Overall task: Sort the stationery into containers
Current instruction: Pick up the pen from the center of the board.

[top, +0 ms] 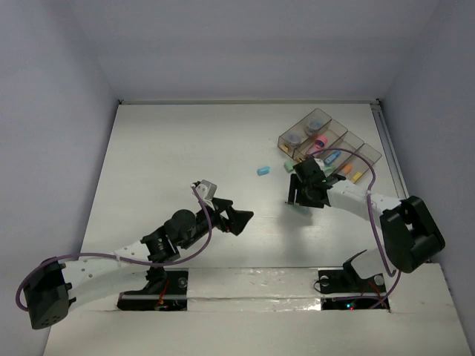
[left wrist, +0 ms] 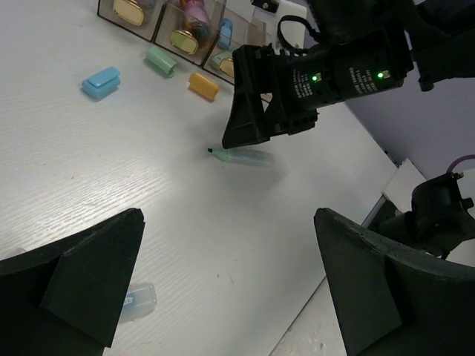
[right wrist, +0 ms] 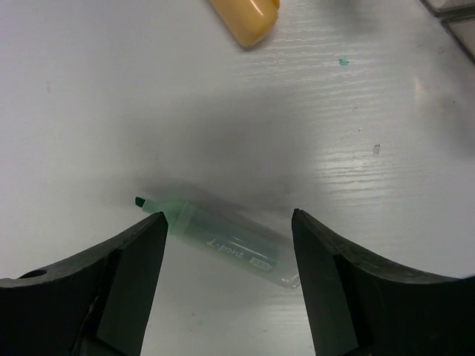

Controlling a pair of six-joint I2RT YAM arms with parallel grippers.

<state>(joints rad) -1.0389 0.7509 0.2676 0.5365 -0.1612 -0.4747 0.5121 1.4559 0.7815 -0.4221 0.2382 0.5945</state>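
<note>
1. Lower centre of the top view: left claw [top: 239, 220] spread wide, empty, above the table [top: 185, 148].
2. Right of centre: right claw [top: 300, 196] parted wide, straddling the pale green marker [right wrist: 223, 241]; marker flat on the table, uncapped; contact unclear.
3. Just beyond: orange marker [right wrist: 249, 15] and blue marker [top: 263, 170], loose.
4. Upper right: tray [top: 295, 126], partly filled.

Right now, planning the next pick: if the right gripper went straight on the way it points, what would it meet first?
The pale green marker, lying uncapped on the table, in line with the gap of the open right gripper; how far above it the gripper is, I can't tell.
</note>
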